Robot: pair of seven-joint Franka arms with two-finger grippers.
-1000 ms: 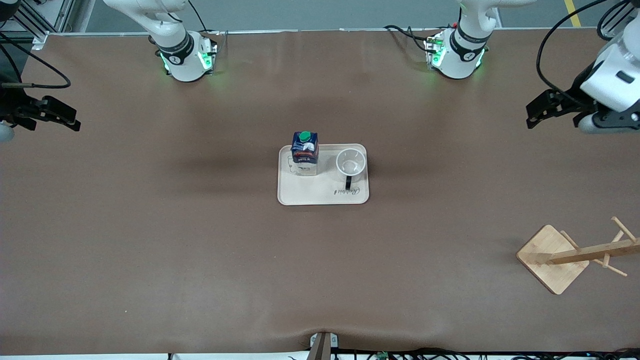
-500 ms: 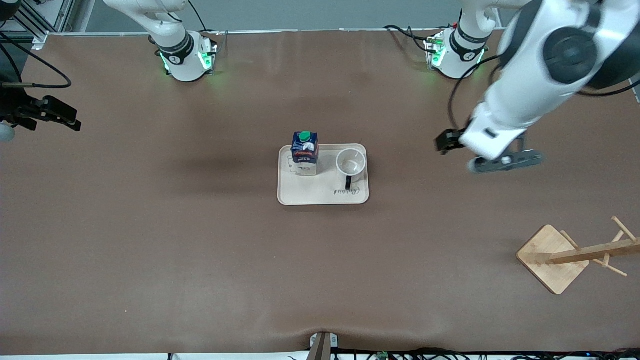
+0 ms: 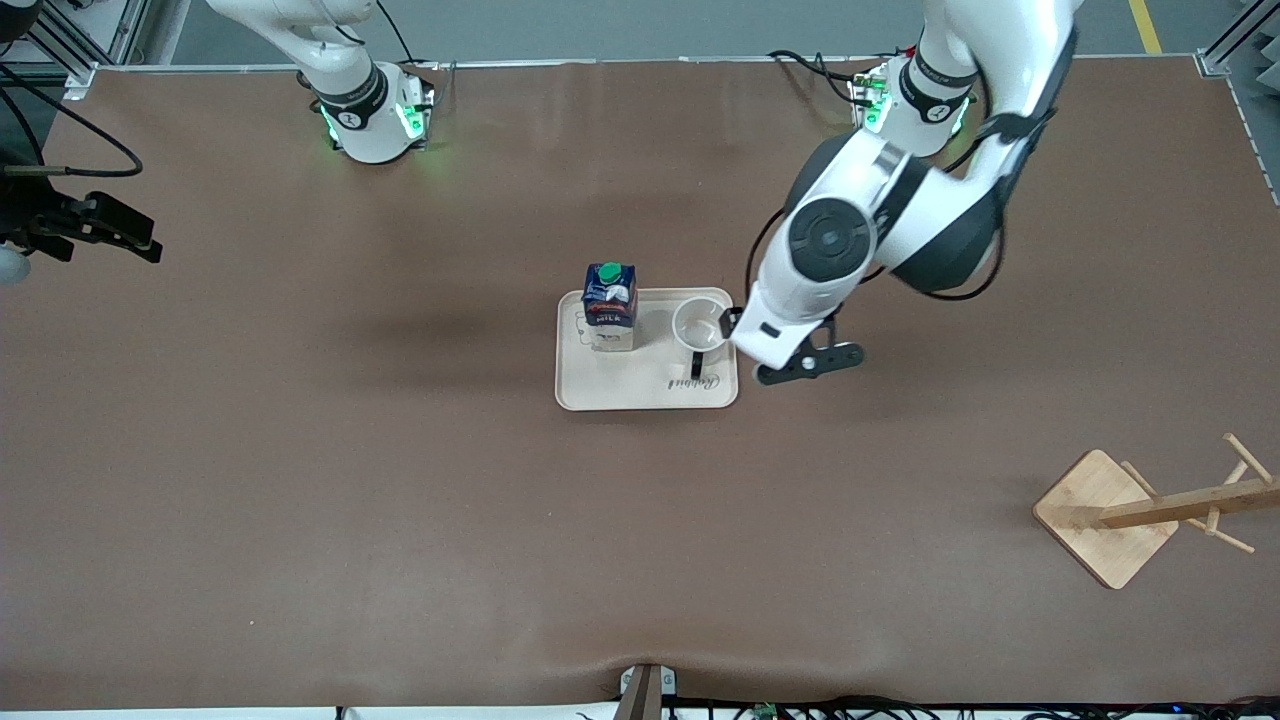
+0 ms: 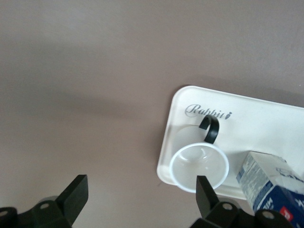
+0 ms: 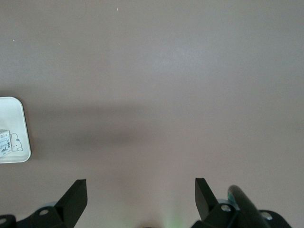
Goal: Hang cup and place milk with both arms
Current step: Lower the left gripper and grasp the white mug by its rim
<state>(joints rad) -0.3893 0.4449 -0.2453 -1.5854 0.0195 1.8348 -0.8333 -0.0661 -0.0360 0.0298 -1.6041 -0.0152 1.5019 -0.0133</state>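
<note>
White cup (image 3: 702, 326), black handle, upright on tray (image 3: 646, 385) beside blue milk (image 3: 609, 305). Left gripper (image 4: 140, 194) over tray edge by cup, fingers apart. Right gripper (image 5: 140, 194) waits over table's right-arm end, fingers apart.

The left gripper (image 4: 140, 190) hangs well above table centre with fingers spread wide, its arm bent at the elbow, while the right gripper (image 5: 140, 192) waits open above the table's right-arm end.

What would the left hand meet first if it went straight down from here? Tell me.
Probably bare table: the open left hand hangs just off the tray edge, one finger over the cup rim. Depth is unclear.
</note>
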